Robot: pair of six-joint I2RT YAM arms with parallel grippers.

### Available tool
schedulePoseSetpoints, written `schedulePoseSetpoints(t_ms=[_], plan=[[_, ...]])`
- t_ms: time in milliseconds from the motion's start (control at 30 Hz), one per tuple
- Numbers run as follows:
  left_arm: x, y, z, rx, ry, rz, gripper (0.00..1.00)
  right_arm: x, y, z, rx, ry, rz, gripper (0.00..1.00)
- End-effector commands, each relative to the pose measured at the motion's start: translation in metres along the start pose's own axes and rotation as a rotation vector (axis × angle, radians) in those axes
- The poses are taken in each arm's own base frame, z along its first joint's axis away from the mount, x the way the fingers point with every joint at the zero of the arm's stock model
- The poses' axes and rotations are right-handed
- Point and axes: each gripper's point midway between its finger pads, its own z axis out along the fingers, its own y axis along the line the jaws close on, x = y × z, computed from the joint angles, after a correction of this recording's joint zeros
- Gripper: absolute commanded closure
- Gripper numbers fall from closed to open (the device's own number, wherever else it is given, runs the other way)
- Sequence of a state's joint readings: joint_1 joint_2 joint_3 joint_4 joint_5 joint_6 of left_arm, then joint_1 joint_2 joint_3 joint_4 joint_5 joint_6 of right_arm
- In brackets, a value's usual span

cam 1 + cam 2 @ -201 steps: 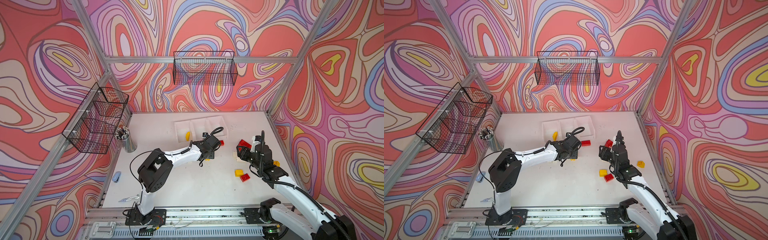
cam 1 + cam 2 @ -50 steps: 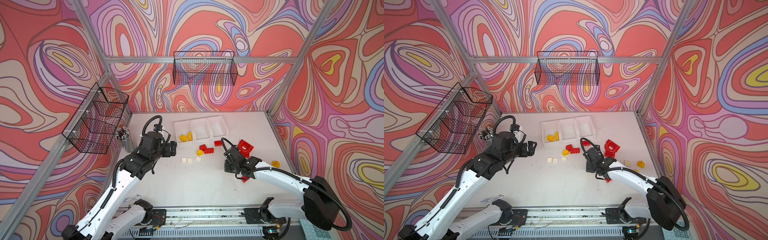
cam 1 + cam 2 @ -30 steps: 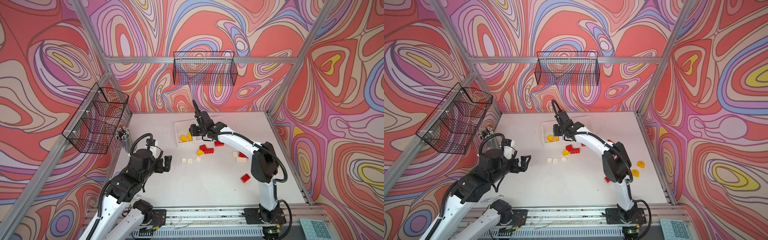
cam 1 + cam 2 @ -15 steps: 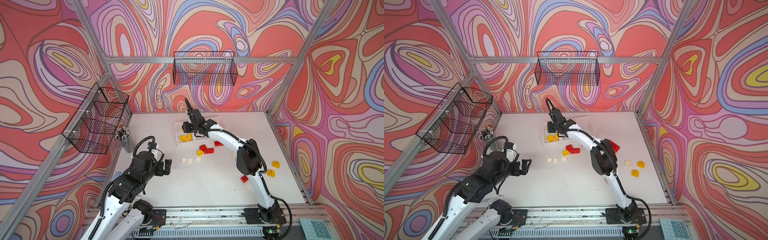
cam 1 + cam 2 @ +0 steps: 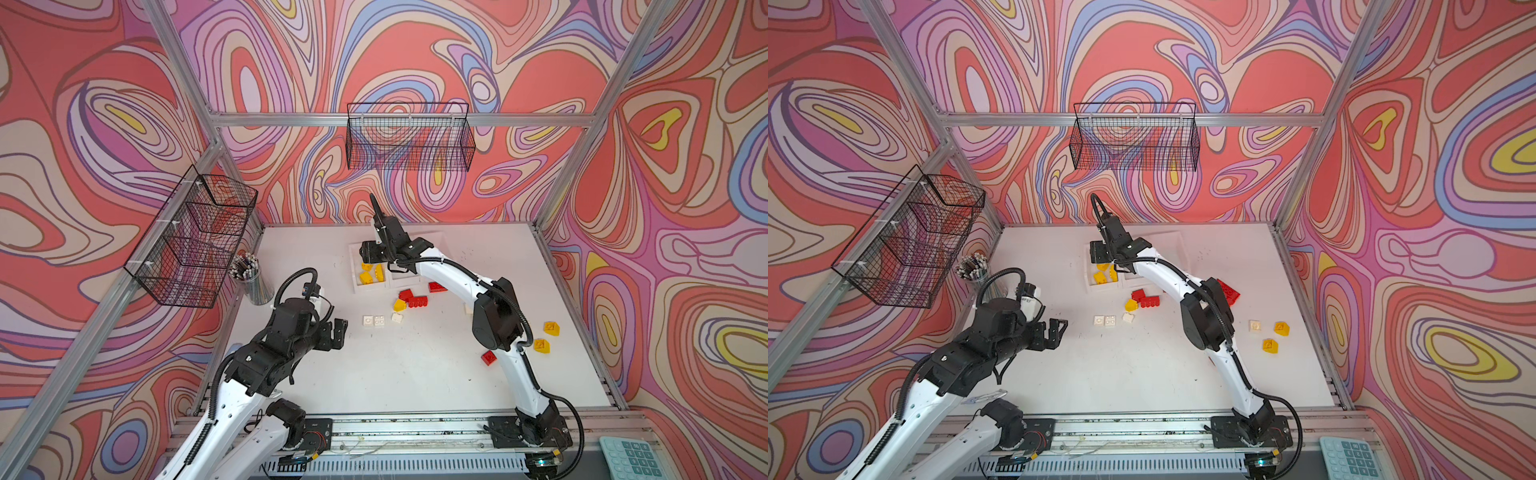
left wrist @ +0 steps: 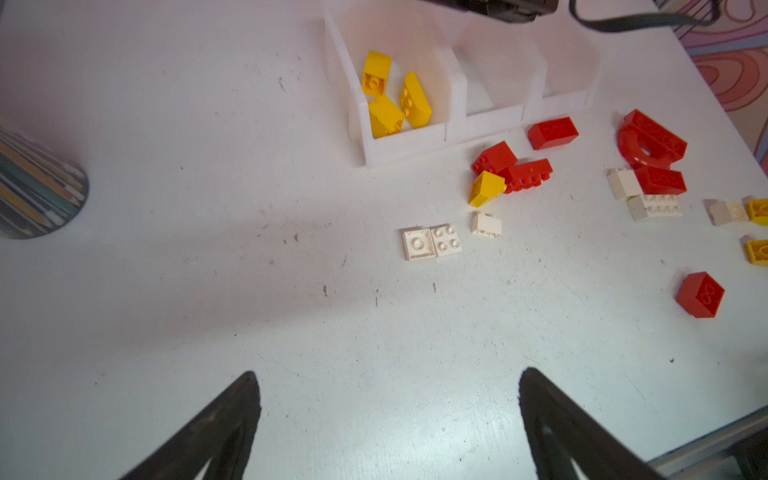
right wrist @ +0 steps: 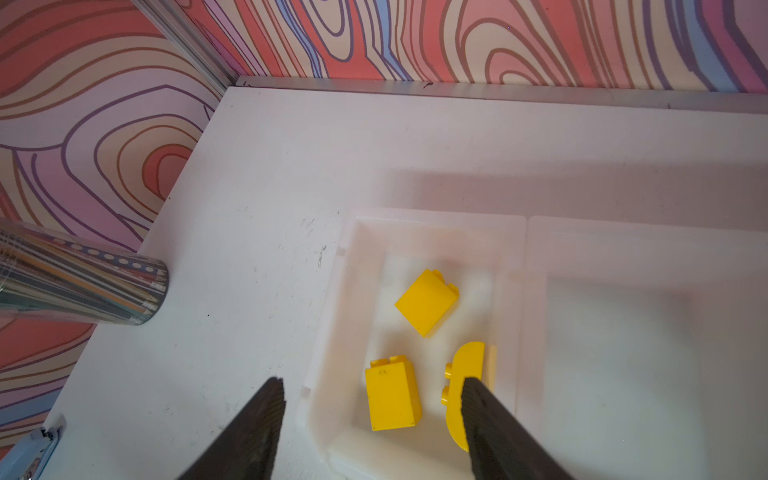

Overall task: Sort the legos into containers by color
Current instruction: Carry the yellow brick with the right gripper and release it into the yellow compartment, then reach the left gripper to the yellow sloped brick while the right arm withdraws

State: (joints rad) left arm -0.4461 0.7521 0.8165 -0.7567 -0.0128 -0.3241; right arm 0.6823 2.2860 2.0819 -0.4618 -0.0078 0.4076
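1. While the right gripper hangs over the containers, its jaws stand apart with nothing between them: released!
2. Right beneath those jaws, three yellow legos lie in the end bin, and the curved one sits just under one fingertip.
3. Big change here. Under two seconds ago this gripper was low at the near right of the table, beside the red arch. Now it has swung across to the bin.
4. Left gripper: jaws spread wide, gripping nothing, over bare tabletop.
5. It has pulled back. Earlier it hovered just beside the containers, and now they sit well ahead of its jaws.
6. Ahead of those jaws, loose on the table: two white plates touching side by side, and beyond them a yellow slope against the red bricks.
7. Off to one side of the left jaws stands the pencil cup.
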Motion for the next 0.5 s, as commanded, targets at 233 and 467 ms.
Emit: schedulePoseSetpoints(t_ms=[233, 467], plan=[[-0.014, -0.025, 0.029, 0.059, 0.134, -0.002, 0.05, -0.006, -0.045, -0.116, -0.017, -0.142, 0.049, 0.28], [-0.027, -0.041, 0.06, 0.08, 0.194, -0.01, 0.05, 0.02, -0.094, -0.205, 0.008, -0.23, 0.082, 0.21]])
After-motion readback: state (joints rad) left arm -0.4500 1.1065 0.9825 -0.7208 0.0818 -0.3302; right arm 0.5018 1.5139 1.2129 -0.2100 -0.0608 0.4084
